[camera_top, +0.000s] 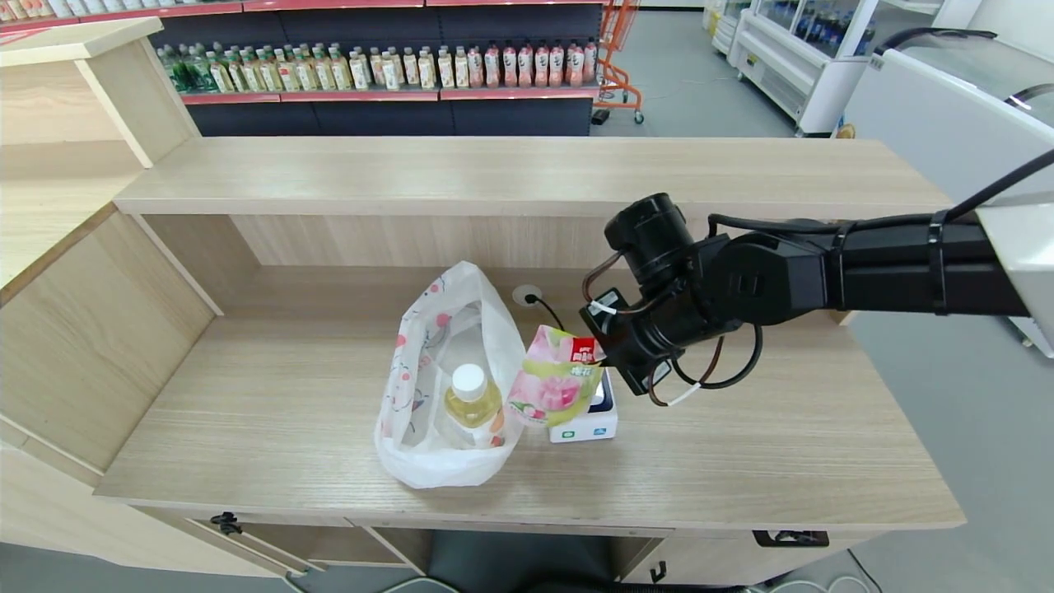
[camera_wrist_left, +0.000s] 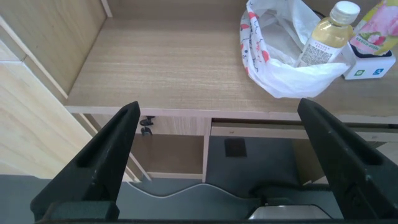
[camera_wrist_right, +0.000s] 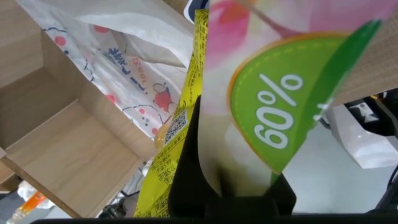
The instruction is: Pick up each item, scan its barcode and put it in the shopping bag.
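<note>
My right gripper [camera_top: 599,356] is shut on the top corner of a green and pink snack pouch [camera_top: 554,377], which hangs just above the white barcode scanner box [camera_top: 586,422], right beside the shopping bag [camera_top: 436,387]. The white plastic bag stands open on the counter with a yellow drink bottle [camera_top: 472,397] inside. In the right wrist view the pouch [camera_wrist_right: 292,93] sits pinched between the dark fingers [camera_wrist_right: 186,168], with the bag [camera_wrist_right: 118,56] behind. My left gripper [camera_wrist_left: 217,155] hangs open above and out past the counter's front edge, its fingers [camera_wrist_left: 106,155] wide apart and holding nothing; it sees the bag [camera_wrist_left: 280,56] and bottle [camera_wrist_left: 326,34].
The wooden counter [camera_top: 263,412] has a raised back ledge [camera_top: 527,173] and a side wall on the left. A cable port [camera_top: 527,295] with a black wire sits behind the scanner. Bare counter lies left and right of the bag.
</note>
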